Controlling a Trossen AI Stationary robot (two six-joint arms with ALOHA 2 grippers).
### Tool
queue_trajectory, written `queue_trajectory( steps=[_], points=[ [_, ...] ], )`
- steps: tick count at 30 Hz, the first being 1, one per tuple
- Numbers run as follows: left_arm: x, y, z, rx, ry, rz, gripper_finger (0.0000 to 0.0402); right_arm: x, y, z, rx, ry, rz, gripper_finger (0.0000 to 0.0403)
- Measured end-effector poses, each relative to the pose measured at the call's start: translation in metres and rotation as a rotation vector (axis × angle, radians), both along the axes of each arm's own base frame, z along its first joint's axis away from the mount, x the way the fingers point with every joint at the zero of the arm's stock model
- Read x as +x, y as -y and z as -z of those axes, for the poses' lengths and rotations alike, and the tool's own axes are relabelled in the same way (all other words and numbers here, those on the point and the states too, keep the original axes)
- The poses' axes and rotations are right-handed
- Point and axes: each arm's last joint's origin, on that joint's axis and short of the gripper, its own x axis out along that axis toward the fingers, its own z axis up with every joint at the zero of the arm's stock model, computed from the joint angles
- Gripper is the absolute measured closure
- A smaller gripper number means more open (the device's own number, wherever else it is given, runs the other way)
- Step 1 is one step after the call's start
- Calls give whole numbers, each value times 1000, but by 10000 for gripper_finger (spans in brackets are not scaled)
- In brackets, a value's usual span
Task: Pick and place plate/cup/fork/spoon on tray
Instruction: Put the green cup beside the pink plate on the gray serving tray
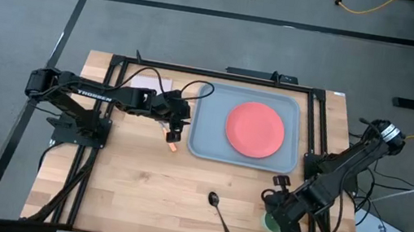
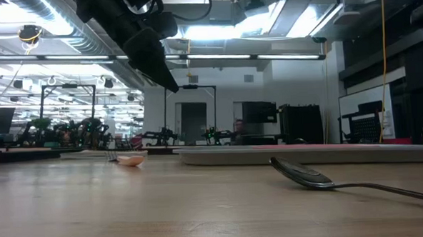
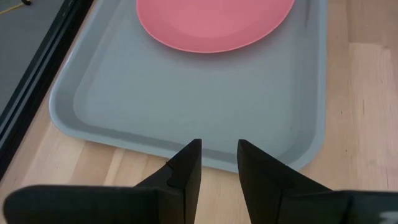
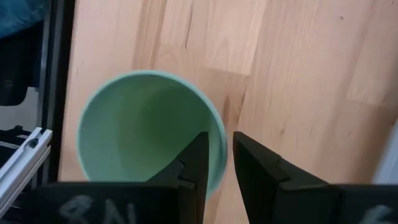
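The coral plate (image 1: 254, 129) lies in the blue-grey tray (image 1: 208, 137) at the table's far middle. The orange-handled fork (image 1: 174, 146) lies flat on the table just left of the tray; it also shows in the low view (image 2: 131, 161). My left gripper (image 1: 174, 133) hovers above the fork, fingers nearly together and empty, facing the tray (image 3: 186, 106). The dark spoon (image 1: 219, 213) lies on the table at the near middle. The light-green cup (image 4: 146, 124) is at the near right, with my right gripper (image 4: 221, 146) open at its rim. My right gripper straddles the cup's wall at its rim (image 4: 219, 134), one finger (image 4: 189, 165) inside the cup and one (image 4: 264, 171) outside. The fingers come from above, pointing down. The cup is upright, mouth up; whether it is off the table, I cannot tell.
A pale napkin (image 1: 144, 82) lies at the far left behind the left arm. The table's black frame rails (image 1: 315, 132) run close to the tray's right side and by the cup. Bare wood lies between fork, spoon and the near edge.
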Motion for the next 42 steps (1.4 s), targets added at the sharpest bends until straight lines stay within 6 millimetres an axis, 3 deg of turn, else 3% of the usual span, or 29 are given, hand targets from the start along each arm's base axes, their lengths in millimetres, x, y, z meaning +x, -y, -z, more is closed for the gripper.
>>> queue_trajectory(
  steps=[18, 25, 29, 32, 38, 42],
  points=[
    [0, 0, 0, -1, 1, -1, 305, 11, -11, 32, -91, -102, 12, 327],
    [0, 0, 0, -1, 1, -1, 305, 20, -8, 29, -105, -58, 86, 392],
    [0, 0, 0, -1, 1, -1, 305, 31, -10, -5, -70, -17, 84, 397],
    [0, 0, 0, -1, 1, -1, 305, 32, -2, -40, -184, -12, 120, 398],
    [0, 0, 0, -1, 1, -2, 305, 32, 24, -111, -584, 326, 305, 400],
    [0, 0, 0, -2, 0, -3, 305, 33, 47, -133, -660, 546, 494, 401]
  ],
)
